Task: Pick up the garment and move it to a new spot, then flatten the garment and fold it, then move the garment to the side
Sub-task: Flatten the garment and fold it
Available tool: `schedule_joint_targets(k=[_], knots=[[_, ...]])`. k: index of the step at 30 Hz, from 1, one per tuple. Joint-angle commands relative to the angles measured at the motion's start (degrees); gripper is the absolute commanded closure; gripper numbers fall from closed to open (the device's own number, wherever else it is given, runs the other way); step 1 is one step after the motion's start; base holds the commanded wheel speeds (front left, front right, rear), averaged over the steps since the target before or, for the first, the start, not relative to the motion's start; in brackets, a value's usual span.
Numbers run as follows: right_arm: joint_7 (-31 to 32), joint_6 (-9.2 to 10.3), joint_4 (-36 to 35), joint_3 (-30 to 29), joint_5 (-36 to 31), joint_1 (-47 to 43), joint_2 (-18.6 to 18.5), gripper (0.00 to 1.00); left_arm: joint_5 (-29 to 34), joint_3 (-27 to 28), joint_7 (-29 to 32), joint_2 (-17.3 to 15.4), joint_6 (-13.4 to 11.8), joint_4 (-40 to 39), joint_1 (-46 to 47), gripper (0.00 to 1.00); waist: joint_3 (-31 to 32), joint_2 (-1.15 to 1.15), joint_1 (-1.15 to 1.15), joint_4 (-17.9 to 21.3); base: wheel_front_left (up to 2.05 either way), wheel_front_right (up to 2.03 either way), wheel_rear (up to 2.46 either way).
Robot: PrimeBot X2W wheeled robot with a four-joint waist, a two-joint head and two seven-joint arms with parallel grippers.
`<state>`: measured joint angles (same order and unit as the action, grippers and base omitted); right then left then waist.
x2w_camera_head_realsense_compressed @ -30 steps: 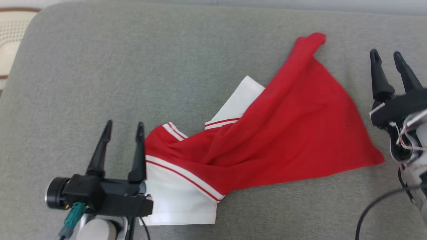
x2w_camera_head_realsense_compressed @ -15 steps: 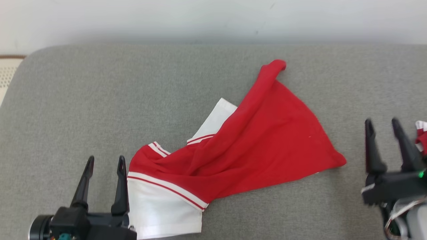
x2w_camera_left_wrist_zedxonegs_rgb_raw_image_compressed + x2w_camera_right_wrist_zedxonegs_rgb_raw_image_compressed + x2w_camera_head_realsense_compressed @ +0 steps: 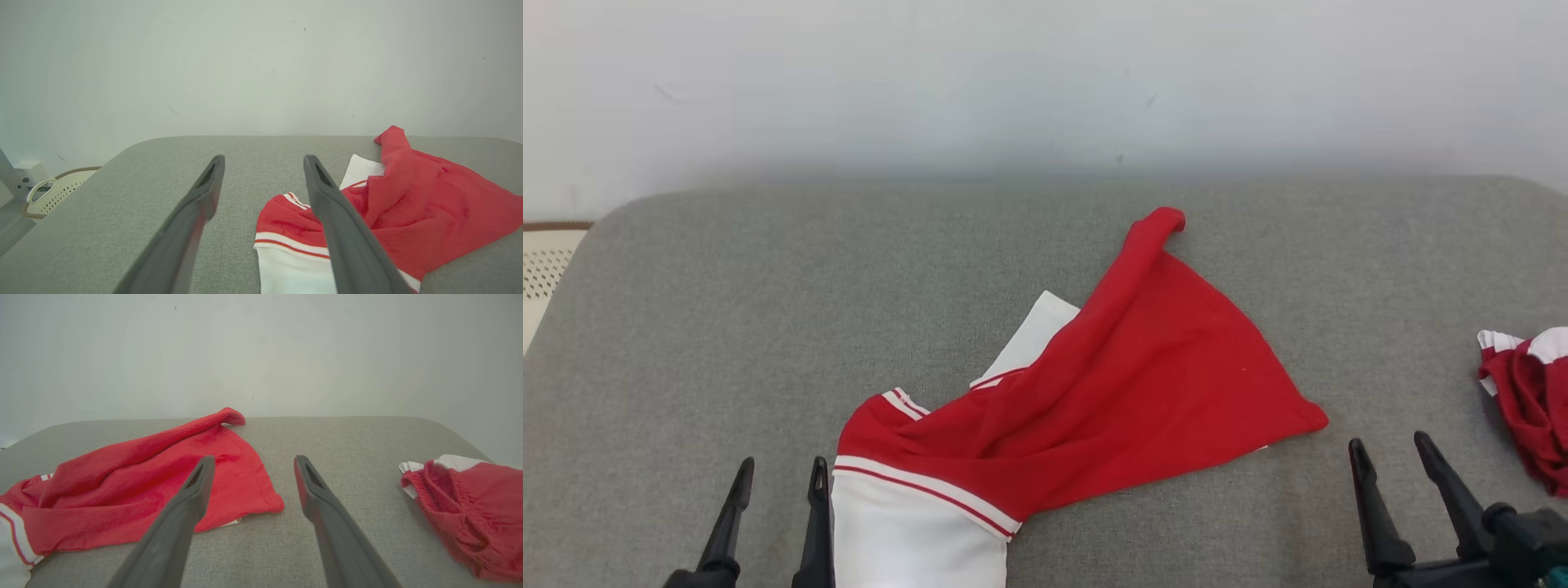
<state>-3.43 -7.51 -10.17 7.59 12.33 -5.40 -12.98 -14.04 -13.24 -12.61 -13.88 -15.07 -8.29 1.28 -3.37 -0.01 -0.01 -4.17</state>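
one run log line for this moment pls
left gripper: open, empty | right gripper: open, empty | garment: crumpled on grey cushion, unfolded | second red garment: far right

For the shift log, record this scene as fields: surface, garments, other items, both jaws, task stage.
surface: grey padded top, pale wall behind
garment: red and white, rumpled at centre, far red corner curled over
second garment: red and white heap at the right edge, apart from the first
basket: pale, perforated, beyond the left end
left jaws: open, empty, beside the garment's white end
right jaws: open, empty, between the two garments
task stage: not yet flattened or folded
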Motion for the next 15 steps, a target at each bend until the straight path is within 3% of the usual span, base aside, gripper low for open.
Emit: schedule_joint_targets(k=[1,15], knots=[[0.34,0.04,-0.6,-0.01,-0.52,-1.2,0.35,0.0,-0.06,0.03,0.21,-0.48,-0.21,-0.23,-1.19,0.0,1.35,0.01,0.01,0.42,0.0,0.0,0.0],[2.21,0.04,-2.99,-0.41,-1.41,-4.42,2.36,0.0,-0.42,-0.5,1.64,-1.31,-0.66,-1.21,-3.58,0.0,3.62,0.01,0.01,0.74,0.0,0.0,0.0]])
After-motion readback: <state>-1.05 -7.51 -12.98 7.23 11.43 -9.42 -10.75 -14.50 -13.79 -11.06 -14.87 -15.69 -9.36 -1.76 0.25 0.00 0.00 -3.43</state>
